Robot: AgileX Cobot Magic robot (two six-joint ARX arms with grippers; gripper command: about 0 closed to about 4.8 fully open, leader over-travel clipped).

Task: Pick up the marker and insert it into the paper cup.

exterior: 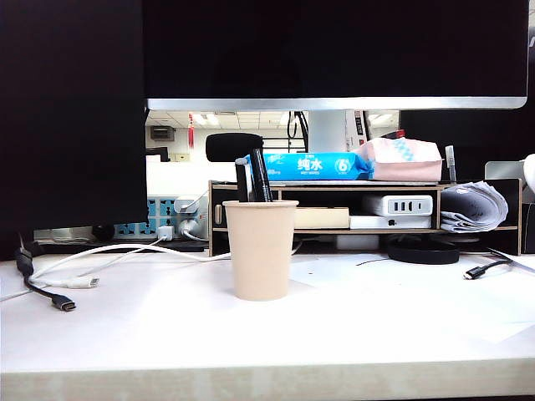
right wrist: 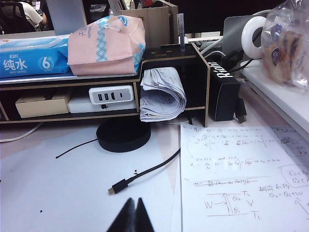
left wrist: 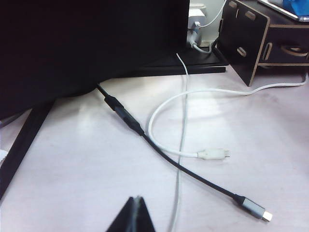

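Note:
The beige paper cup [exterior: 261,249] stands upright at the middle of the white desk in the exterior view. Two dark pens stick out of its rim. The leaning black one is the marker [exterior: 261,175], and a grey-tipped pen [exterior: 242,179] stands beside it. Neither gripper shows in the exterior view. My left gripper [left wrist: 137,199] is shut with nothing in it, above bare desk near loose cables. My right gripper [right wrist: 134,201] is also shut and holds nothing, above the desk beside a handwritten sheet. Neither wrist view shows the cup or the marker.
A wooden shelf [exterior: 334,188] behind the cup holds tissue packs, a charger and rolled papers. Black and white cables [left wrist: 183,145] lie at the left by the monitor stand. At the right are a black round pad [right wrist: 123,136], a black cable [right wrist: 145,174] and the sheet [right wrist: 241,179].

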